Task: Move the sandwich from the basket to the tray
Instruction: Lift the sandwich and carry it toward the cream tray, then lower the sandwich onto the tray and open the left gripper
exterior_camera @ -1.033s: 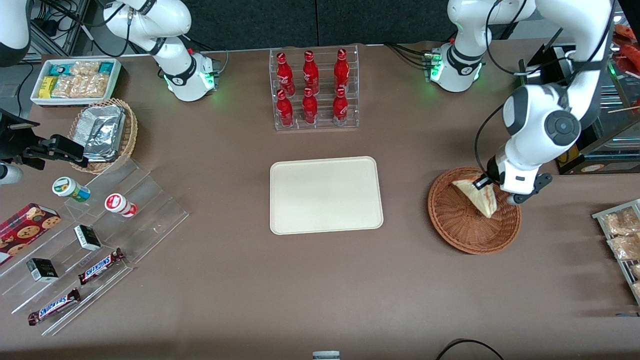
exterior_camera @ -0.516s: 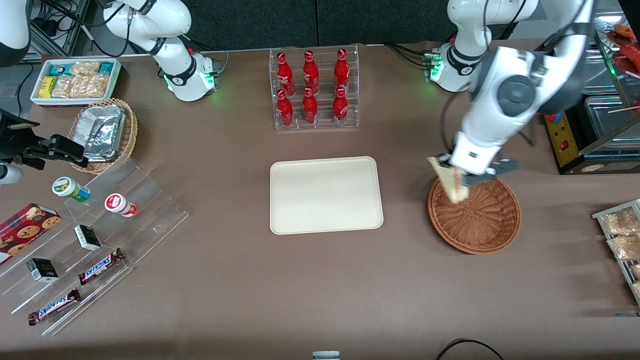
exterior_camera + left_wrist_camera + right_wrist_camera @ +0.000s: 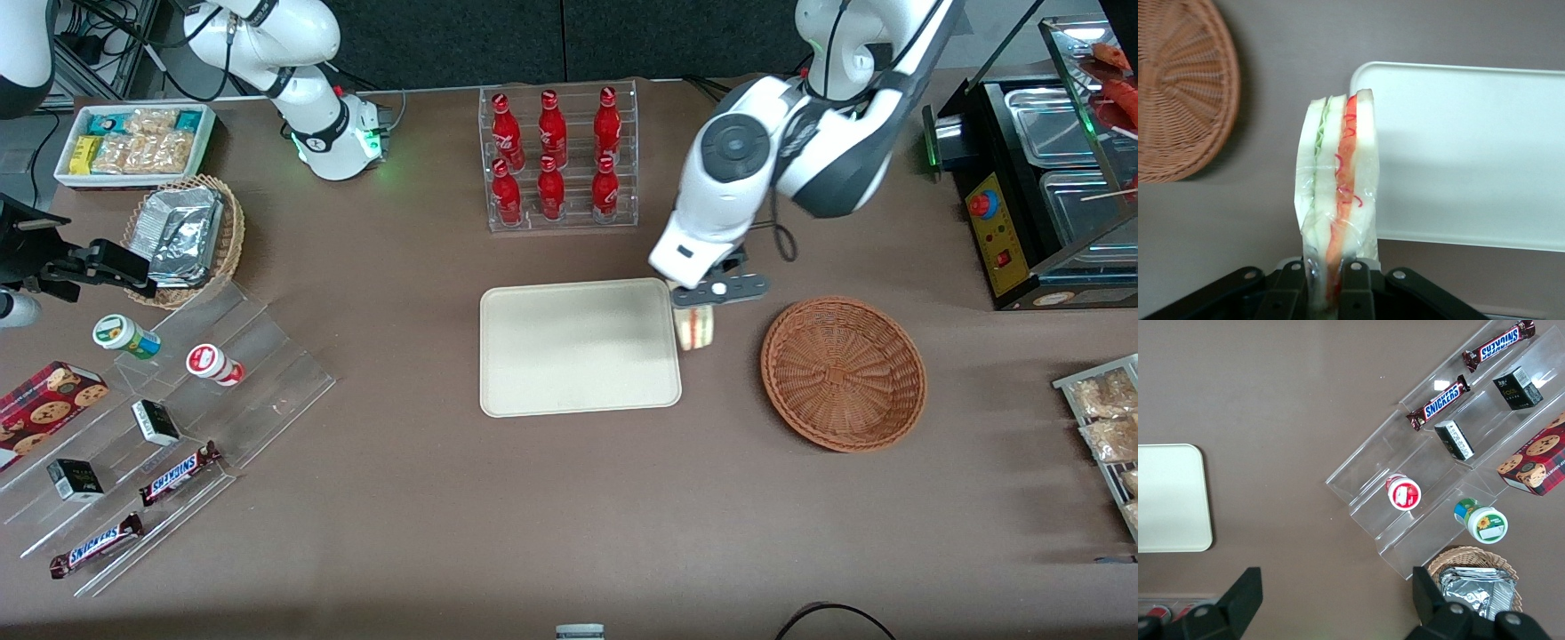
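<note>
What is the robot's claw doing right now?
The gripper is closed on the sandwich, holding it above the table between the basket and the tray.

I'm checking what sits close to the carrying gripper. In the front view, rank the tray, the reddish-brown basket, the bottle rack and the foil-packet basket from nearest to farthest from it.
The gripper holds the sandwich between tray and basket.
1. Tray: right beside it, at its corner.
2. Basket: toward the working arm's end.
3. Bottle rack: farther from the camera.
4. Foil-packet basket: toward the parked arm's end.
</note>
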Robot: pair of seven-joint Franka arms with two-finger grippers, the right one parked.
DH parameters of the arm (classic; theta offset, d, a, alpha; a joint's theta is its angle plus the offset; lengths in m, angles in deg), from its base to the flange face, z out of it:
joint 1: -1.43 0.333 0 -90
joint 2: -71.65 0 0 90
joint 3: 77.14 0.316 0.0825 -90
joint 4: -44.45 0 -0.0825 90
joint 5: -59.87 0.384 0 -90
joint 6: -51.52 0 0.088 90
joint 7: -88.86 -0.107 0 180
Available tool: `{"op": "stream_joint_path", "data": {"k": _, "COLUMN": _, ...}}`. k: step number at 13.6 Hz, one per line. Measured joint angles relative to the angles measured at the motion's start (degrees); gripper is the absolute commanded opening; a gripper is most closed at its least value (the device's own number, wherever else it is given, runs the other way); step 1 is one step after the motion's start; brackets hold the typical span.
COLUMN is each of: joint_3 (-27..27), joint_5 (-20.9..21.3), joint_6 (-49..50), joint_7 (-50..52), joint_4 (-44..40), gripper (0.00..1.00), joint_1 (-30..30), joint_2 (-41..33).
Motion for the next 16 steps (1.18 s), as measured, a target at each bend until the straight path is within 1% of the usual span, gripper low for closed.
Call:
{"op": "stream_joint_path", "data": {"k": 2, "joint_3": -0.42, "joint_5": 3.15, "joint_6": -0.03, "joint_7": 2.15, "joint_4": -3.23, "gripper": 0.0, "joint_1": -3.75, "joint_2": 5.11}}
{"op": "stream_joint_path", "data": {"k": 6, "joint_3": -0.4, "joint_5": 13.41, "joint_6": -0.11, "joint_7": 11.53, "joint_4": -10.14, "gripper": 0.0, "joint_1": -11.39, "joint_2": 16.85}}
{"op": "stream_joint_path", "data": {"k": 8, "joint_3": -0.38, "joint_5": 17.59, "joint_6": -0.21, "joint_7": 14.67, "joint_4": -13.68, "gripper": 0.0, "joint_1": -14.08, "joint_2": 22.49}}
{"op": "stream_joint_path", "data": {"k": 9, "joint_3": -0.38, "joint_5": 18.98, "joint_6": -0.22, "joint_7": 15.39, "joint_4": -15.2, "gripper": 0.0, "joint_1": -15.06, "joint_2": 24.81}}
{"op": "stream_joint_path", "data": {"k": 13, "joint_3": 0.61, "joint_5": 20.43, "joint_6": -0.39, "joint_7": 15.81, "joint_4": -20.46, "gripper": 0.0, "joint_1": -18.04, "joint_2": 30.75}}
{"op": "stream_joint_path", "data": {"k": 16, "joint_3": 5.29, "joint_5": 20.5, "joint_6": -1.82, "joint_7": 15.81, "joint_4": -22.13, "gripper": 0.0, "joint_1": -22.61, "joint_2": 32.26}}
